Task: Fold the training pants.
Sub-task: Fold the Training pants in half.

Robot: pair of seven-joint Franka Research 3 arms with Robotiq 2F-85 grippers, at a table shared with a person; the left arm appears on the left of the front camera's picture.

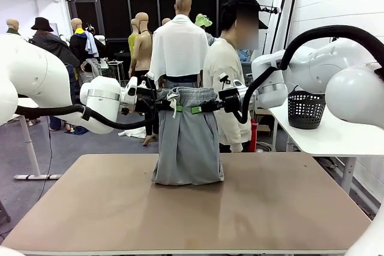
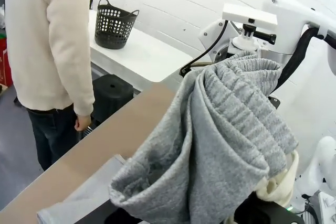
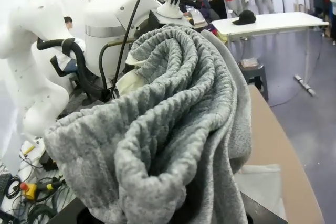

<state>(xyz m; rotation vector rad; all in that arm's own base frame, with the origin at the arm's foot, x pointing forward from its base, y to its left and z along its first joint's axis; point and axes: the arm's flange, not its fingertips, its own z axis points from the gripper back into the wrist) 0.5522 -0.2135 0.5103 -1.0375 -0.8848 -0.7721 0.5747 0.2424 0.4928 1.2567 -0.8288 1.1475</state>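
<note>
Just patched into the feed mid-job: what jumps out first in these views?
The grey training pants hang in mid-air over the middle of the brown table, held up by the waistband, with the lower end resting bunched on the tabletop. The left gripper and right gripper are both shut on the waistband from opposite sides. A person in a cream top stands right behind the pants at the far edge.

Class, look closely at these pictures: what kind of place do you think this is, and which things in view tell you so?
Probably a robotics lab or workshop. Two grippers, left gripper and right gripper, hold up grey training pants over a plain table; a white side table carries a black basket.
</note>
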